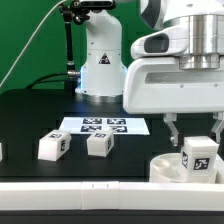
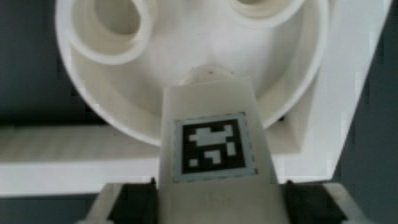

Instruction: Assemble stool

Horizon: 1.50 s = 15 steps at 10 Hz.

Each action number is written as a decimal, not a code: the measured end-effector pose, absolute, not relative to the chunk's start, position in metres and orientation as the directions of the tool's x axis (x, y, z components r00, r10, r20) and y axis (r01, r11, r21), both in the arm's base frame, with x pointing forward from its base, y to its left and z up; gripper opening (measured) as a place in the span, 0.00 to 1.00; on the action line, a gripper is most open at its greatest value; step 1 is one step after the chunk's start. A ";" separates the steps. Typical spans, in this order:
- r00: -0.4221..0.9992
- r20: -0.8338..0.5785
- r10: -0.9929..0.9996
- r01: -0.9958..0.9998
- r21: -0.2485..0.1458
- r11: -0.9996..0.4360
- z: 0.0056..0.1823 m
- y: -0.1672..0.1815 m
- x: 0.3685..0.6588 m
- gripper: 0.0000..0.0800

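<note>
Holding a short, blocky white plastic leg (image 1: 197,157) at the round, thick white plastic seat (image 1: 163,170); a bad entry is my worry.

Risk, as I judge it: whether the leg's end is lined up with a round socket is not clear in the wrist view. Pressing down could jam it tilted or shove the seat, which lies on the black bench (image 1: 30,120) near the long white border rail (image 1: 90,188). A tilt could also let the leg slip in the grip. The hand (image 1: 196,142) is narrowed to the leg's width, fingers (image 2: 135,200) against two opposite sides, grasping it. Two spare tagged white legs (image 1: 52,146) lie well apart from the seat, toward the exterior view's left.
</note>
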State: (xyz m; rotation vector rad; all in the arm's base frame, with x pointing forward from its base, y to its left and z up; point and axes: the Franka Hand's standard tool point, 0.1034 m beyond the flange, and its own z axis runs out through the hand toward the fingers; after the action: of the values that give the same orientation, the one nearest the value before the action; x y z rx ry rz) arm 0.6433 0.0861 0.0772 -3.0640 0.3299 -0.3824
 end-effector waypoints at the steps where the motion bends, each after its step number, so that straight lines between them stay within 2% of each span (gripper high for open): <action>1: 0.918 0.247 -0.311 -0.299 -0.086 -0.950 0.077 0.084 0.644 0.43; 5: 0.769 0.253 -0.587 -0.567 -0.155 -0.809 0.079 0.073 0.643 0.43; 7: 0.768 0.253 -0.588 -0.568 -0.154 -0.809 0.079 0.072 0.643 0.43; 8: 0.783 0.256 -0.567 -0.547 -0.151 -0.823 0.083 0.073 0.642 0.67; 9: 0.814 0.262 -0.518 -0.499 -0.141 -0.855 0.092 0.065 0.631 0.77; 11: 0.851 0.258 -0.456 -0.441 -0.120 -0.890 0.103 0.030 0.609 0.80; 12: 0.855 0.251 -0.454 -0.441 -0.108 -0.891 0.102 0.009 0.601 0.80; 15: 0.854 0.249 -0.457 -0.445 -0.109 -0.889 0.100 0.011 0.601 0.81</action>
State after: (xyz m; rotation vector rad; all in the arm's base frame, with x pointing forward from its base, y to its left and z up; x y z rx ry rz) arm 0.6007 0.0108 0.1003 -2.9789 0.7250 -0.4175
